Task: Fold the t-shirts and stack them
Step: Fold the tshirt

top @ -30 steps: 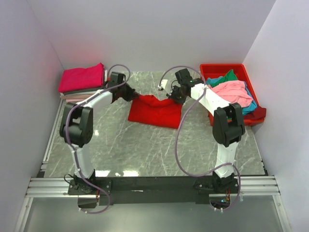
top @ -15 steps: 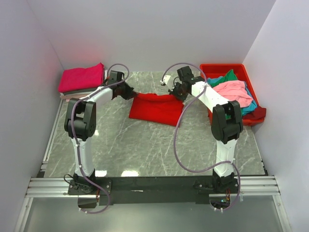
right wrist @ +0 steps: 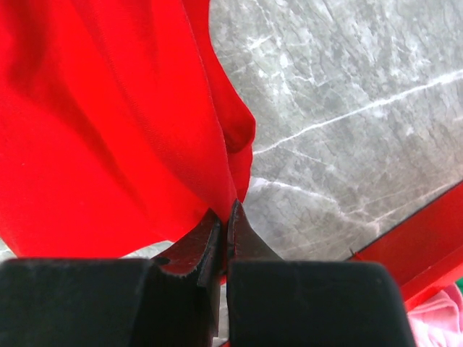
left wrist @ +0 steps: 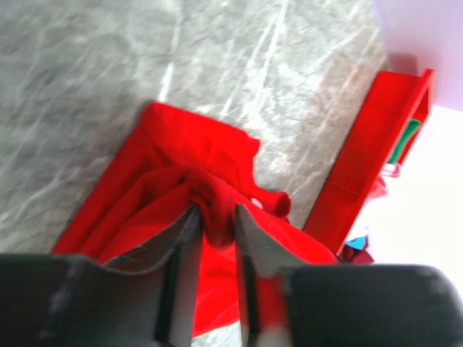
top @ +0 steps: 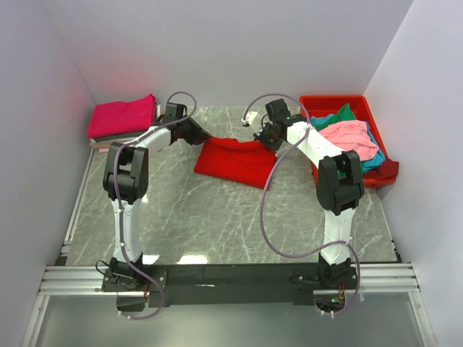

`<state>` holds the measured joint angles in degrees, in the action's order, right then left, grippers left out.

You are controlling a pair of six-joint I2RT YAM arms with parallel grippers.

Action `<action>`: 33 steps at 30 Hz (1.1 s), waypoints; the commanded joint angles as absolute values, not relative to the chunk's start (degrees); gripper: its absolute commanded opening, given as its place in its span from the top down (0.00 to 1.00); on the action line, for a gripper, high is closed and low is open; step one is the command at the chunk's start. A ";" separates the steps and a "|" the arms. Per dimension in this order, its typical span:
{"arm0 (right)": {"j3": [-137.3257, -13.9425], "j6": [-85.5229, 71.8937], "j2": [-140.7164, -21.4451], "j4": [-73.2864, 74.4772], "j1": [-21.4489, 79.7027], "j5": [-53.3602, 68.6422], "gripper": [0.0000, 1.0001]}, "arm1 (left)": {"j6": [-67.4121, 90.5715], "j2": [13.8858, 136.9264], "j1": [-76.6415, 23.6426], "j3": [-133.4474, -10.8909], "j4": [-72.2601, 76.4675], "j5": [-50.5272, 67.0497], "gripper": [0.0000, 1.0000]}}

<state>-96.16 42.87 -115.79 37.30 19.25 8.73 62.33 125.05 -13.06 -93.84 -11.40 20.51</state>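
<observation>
Surface: marble table (top: 217, 217).
Red t-shirt (top: 235, 165): lies toward 12 o'clock.
Left gripper (left wrist: 215, 217): cloth between narrowly parted jaws; you cannot tell if held.
Right gripper (right wrist: 224, 220): clamped on its 1 o'clock corner.

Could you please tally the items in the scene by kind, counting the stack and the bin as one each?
Loose red shirt: 1
Stack of folded shirts: 1
Red bin holding shirts: 1
Tools: 2, left tool and right tool
Total: 5
</observation>
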 commanded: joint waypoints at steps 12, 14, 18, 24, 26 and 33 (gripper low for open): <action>-90.01 24.88 -107.85 32.08 17.14 2.54 0.15 | 45.01 110.60 -9.58 -94.59 -9.23 13.27 0.35; -88.07 24.08 -105.74 32.17 16.96 6.40 0.14 | 41.50 107.33 -9.49 -89.05 -8.09 13.36 0.34; -87.54 23.03 -103.63 33.57 16.53 15.63 0.13 | 37.97 100.47 -9.49 -79.21 -5.54 20.28 0.35; -83.68 14.88 -99.49 32.61 14.07 29.70 0.16 | 32.35 102.47 -9.67 -74.97 -12.20 23.29 0.35; -82.45 11.00 -100.19 31.73 13.27 31.10 0.38 | 31.12 105.19 -9.75 -77.42 -13.97 24.25 0.35; -83.58 5.28 -106.87 30.59 12.22 30.67 0.79 | 26.55 110.21 -10.37 -83.49 -16.78 24.52 0.36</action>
